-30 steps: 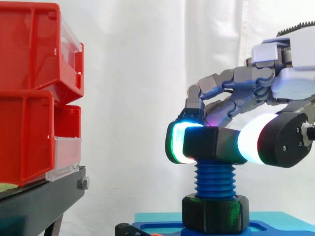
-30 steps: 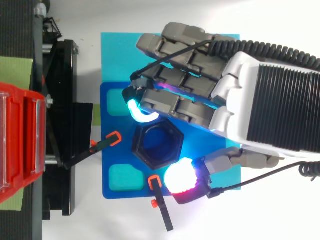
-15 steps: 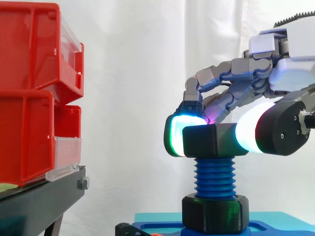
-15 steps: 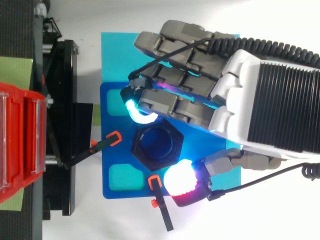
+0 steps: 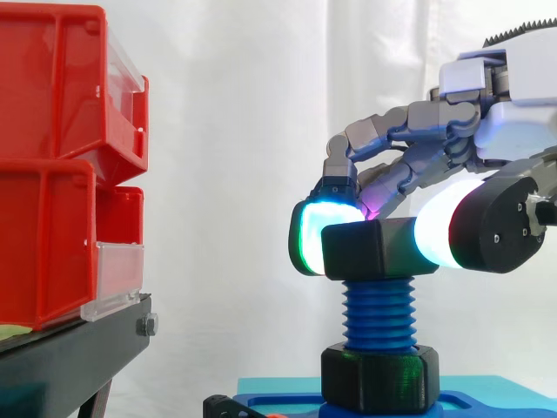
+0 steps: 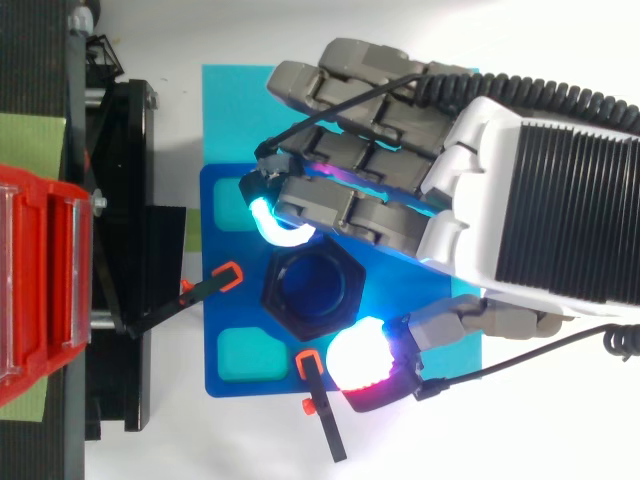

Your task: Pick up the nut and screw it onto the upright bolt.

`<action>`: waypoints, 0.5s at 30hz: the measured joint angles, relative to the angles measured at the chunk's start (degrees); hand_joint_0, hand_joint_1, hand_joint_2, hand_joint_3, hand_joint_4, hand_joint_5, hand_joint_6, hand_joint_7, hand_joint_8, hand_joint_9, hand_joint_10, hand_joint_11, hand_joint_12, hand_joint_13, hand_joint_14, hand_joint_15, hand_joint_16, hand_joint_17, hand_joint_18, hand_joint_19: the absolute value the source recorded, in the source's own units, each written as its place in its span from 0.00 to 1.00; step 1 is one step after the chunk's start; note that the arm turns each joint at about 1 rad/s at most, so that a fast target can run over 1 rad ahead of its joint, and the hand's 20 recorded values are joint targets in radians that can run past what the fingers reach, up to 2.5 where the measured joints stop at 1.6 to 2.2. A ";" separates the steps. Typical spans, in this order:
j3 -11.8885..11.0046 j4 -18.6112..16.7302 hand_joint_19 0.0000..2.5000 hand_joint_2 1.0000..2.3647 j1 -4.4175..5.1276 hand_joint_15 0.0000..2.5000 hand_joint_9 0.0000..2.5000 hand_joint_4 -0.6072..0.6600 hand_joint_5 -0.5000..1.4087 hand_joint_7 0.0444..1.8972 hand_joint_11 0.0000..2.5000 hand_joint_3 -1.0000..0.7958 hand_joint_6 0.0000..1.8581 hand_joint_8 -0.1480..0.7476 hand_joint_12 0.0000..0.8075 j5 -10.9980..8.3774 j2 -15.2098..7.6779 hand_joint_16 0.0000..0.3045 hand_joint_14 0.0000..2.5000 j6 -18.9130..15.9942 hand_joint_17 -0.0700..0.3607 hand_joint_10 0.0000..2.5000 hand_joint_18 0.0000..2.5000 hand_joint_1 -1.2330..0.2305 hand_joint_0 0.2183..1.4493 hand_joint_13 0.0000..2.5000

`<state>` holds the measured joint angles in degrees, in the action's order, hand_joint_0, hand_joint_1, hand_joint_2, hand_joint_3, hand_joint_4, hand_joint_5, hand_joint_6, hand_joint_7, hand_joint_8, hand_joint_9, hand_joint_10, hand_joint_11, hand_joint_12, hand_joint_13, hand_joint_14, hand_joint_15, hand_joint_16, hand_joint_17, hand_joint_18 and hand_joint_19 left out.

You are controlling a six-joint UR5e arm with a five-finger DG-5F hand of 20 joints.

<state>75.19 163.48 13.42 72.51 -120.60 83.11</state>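
A black hexagonal nut [image 5: 365, 248] [image 6: 312, 290] sits on the top of the upright blue threaded bolt [image 5: 379, 315]. The bolt rises from a second black nut [image 5: 379, 376] on a blue base plate [image 6: 222, 320]. My hand [image 5: 487, 148] [image 6: 480, 190] comes in from the right and is shut on the top nut. One glowing fingertip [image 5: 306, 239] presses its left side and the glowing thumb pad [image 5: 439, 239] [image 6: 358, 355] presses the opposite side. From above, the blue bolt end shows inside the nut's hole.
Stacked red bins [image 5: 61, 157] stand on a black stand [image 5: 70, 357] at the left. Small orange-tipped black clamps [image 6: 222, 280] [image 6: 312, 375] hold the blue plate, which lies on a lighter blue mat [image 6: 235, 100].
The hand with the nut has risen slightly and shifted a little left over the last second; the nut has turned slightly on the bolt's top.
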 measured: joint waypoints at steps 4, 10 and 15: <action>0.03 0.00 0.03 0.00 -0.14 0.00 0.20 0.71 0.17 0.66 0.06 0.31 0.30 0.51 0.46 0.01 0.00 0.16 0.00 0.03 0.42 0.00 0.16 0.47 0.27 0.17; 0.03 0.02 0.03 0.00 -0.46 0.00 0.20 0.71 0.17 0.66 0.06 0.31 0.30 0.51 0.46 0.43 -0.01 0.16 0.00 0.03 0.42 0.00 0.16 0.47 0.27 0.17; 0.14 0.06 0.03 0.00 -0.79 0.00 0.20 0.71 0.17 0.65 0.06 0.31 0.30 0.51 0.46 0.73 -0.01 0.16 0.00 0.03 0.42 0.00 0.17 0.48 0.27 0.17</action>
<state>75.33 163.54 12.63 73.24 -120.61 83.15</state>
